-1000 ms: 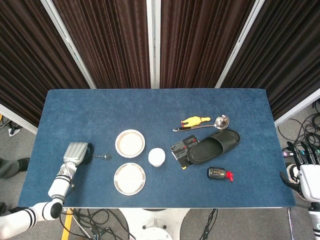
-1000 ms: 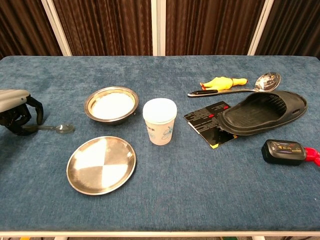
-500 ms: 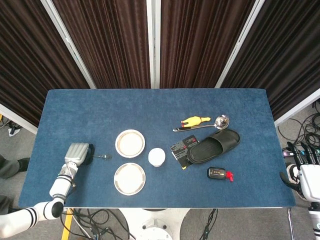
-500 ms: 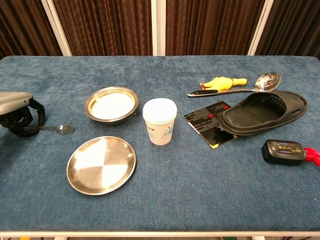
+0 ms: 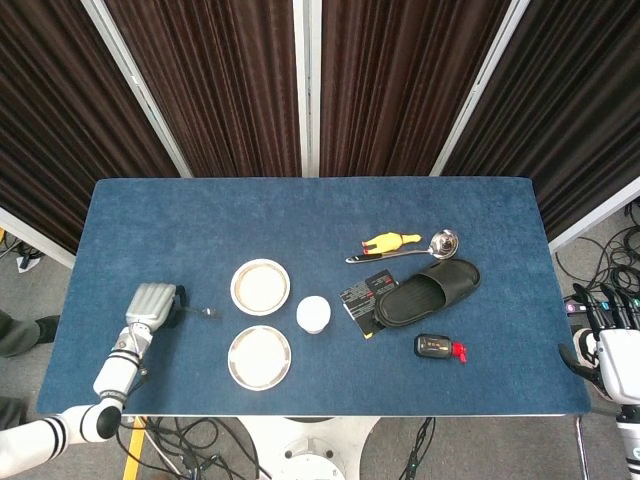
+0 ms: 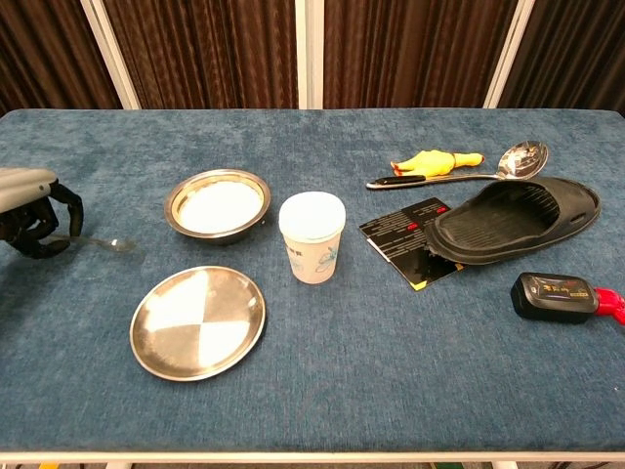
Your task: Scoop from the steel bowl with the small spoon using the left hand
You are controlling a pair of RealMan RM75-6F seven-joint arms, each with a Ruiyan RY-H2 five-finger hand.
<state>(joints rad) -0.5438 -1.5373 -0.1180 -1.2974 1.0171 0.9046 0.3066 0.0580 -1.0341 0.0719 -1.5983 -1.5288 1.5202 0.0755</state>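
The steel bowl [image 5: 260,286] [image 6: 217,203] with pale contents sits left of the table's centre. My left hand [image 5: 152,305] [image 6: 29,215] is near the table's left edge, its dark fingers curled around the handle of the small spoon [image 5: 203,312] [image 6: 103,241]. The spoon's tip points right toward the bowl, a short gap away from it. My right hand [image 5: 610,340] hangs off the table's right edge with its fingers apart and nothing in it; the chest view does not show it.
A flat steel plate [image 5: 259,357] [image 6: 198,321] lies in front of the bowl, with a white paper cup [image 6: 312,236] to the bowl's right. Further right are a black slipper [image 6: 513,217], black card [image 6: 405,234], ladle [image 6: 459,176], yellow toy chicken [image 6: 435,161] and black bottle with a red cap.
My left hand has drawn slightly left with the spoon, and the spoon's tip has shifted left and tilted a little. The right hand has not moved.
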